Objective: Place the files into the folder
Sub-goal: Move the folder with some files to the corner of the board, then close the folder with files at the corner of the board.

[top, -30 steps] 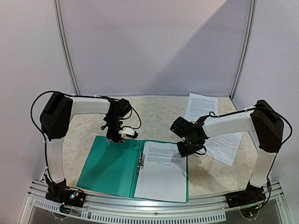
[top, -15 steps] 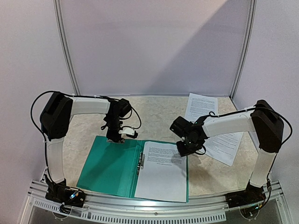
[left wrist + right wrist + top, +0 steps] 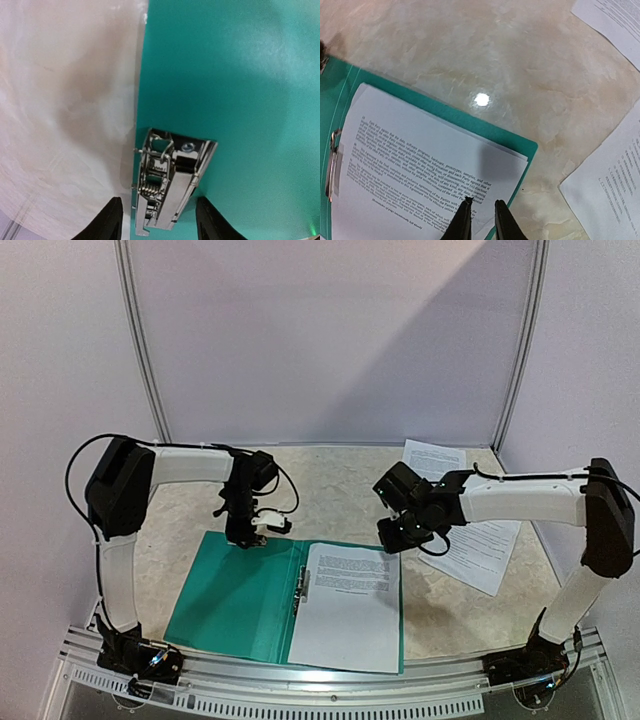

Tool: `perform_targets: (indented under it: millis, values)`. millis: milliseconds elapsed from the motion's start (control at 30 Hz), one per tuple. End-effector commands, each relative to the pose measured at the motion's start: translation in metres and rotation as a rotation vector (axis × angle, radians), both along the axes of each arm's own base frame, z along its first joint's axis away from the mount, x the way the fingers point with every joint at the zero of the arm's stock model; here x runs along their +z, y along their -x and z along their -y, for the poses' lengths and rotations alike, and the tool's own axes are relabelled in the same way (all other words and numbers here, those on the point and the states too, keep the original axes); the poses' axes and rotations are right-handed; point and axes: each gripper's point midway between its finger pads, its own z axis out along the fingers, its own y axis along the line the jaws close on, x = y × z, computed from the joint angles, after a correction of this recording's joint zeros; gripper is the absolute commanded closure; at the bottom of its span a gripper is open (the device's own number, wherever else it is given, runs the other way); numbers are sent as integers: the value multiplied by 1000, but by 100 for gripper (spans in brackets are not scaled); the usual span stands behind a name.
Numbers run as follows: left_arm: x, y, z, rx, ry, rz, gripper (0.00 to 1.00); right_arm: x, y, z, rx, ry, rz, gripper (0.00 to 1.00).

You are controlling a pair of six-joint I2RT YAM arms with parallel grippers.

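The teal folder (image 3: 235, 600) lies open at the table's front. Printed files (image 3: 345, 605) lie on its right half, beside the spine clip (image 3: 302, 585). My left gripper (image 3: 247, 538) is open at the folder's far left edge. In the left wrist view its fingers (image 3: 107, 222) stand either side of a metal clip (image 3: 167, 185) on the teal cover (image 3: 240, 75), without touching it. My right gripper (image 3: 392, 540) hovers over the folder's far right corner. In the right wrist view it (image 3: 481, 220) is only slightly open and empty above the files (image 3: 420, 165).
Two more printed sheets lie on the marbled table at the right: one (image 3: 430, 462) near the back wall, one (image 3: 485, 550) under my right arm, also in the right wrist view (image 3: 610, 190). Wall panels with metal posts close the back and sides.
My right gripper has risen off the sheet in the folder and drawn slightly back as the arm stretched out. The left arm and the folder have stayed put.
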Motion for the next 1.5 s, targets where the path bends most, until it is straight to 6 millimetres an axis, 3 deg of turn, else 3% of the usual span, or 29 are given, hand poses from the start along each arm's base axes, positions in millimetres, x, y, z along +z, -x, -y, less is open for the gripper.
perform_targets:
  millis: [0,167,333,467,633,767,933,1100,1233,1467]
  values:
    - [16,-3,-6,65,53,-16,43,19,18,-37,180,-184,9,79]
    - [46,0,3,111,174,-27,31,46,30,-91,408,-203,81,76]
    - [74,15,14,170,306,-59,29,22,39,-146,528,-185,18,77]
    - [105,41,42,260,524,-173,31,-2,42,-165,530,-221,-32,82]
    - [126,73,82,409,761,-409,44,-10,46,-162,478,-253,-67,98]
    - [110,83,95,480,776,-494,48,-14,50,-151,399,-286,-91,100]
    - [88,85,107,523,777,-507,48,-37,51,-139,304,-269,-127,100]
    - [71,84,115,571,783,-533,48,-43,53,-142,284,-310,-138,100]
    - [59,86,121,642,788,-587,48,-59,58,-138,271,-311,-180,100]
    - [49,89,131,662,800,-620,47,-70,61,-135,260,-315,-209,100]
